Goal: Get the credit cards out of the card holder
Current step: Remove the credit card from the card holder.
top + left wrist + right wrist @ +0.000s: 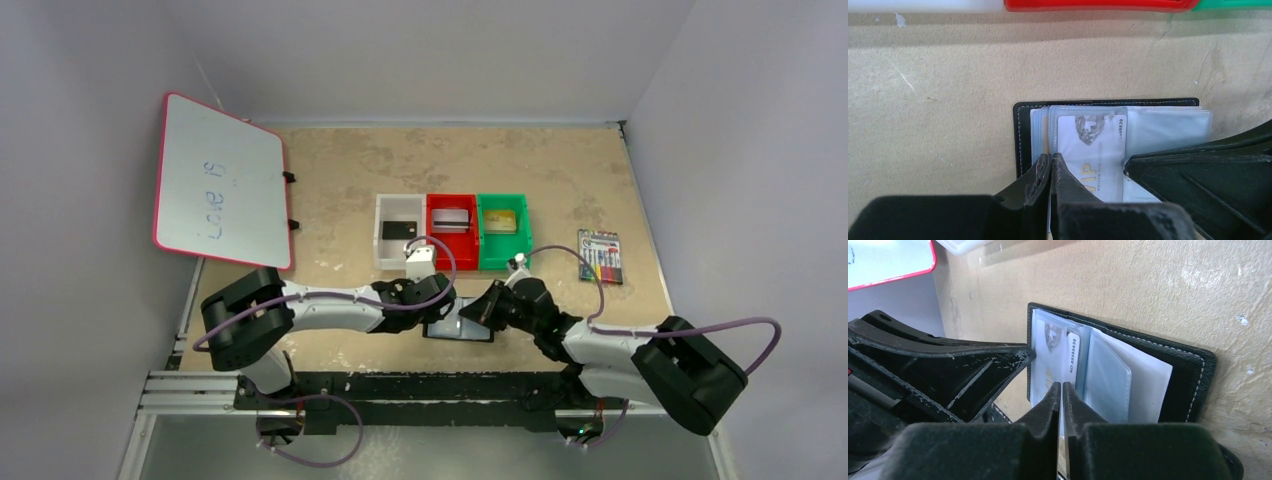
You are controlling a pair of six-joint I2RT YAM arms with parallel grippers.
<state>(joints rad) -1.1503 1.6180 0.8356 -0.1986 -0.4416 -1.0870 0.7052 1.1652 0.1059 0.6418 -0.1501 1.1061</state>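
Note:
The black card holder (458,330) lies open near the table's front, between both grippers, its clear sleeves (1108,377) fanned up. A white card printed "VIP" (1093,150) sits in one sleeve. My left gripper (1051,156) is shut on that sleeve's left edge (438,316). My right gripper (1062,385) is shut on the white card's opposite edge (480,312), and its finger shows in the left wrist view (1198,172). A black card (400,230) lies in the white bin (383,255), a silver-grey card (452,218) in the red bin (436,255), a gold card (501,221) in the green bin (520,255).
The three bins stand in a row just behind the card holder. A clear pack of coloured markers (600,256) lies at the right. A red-framed whiteboard (222,183) leans at the back left, and grey walls close in the table.

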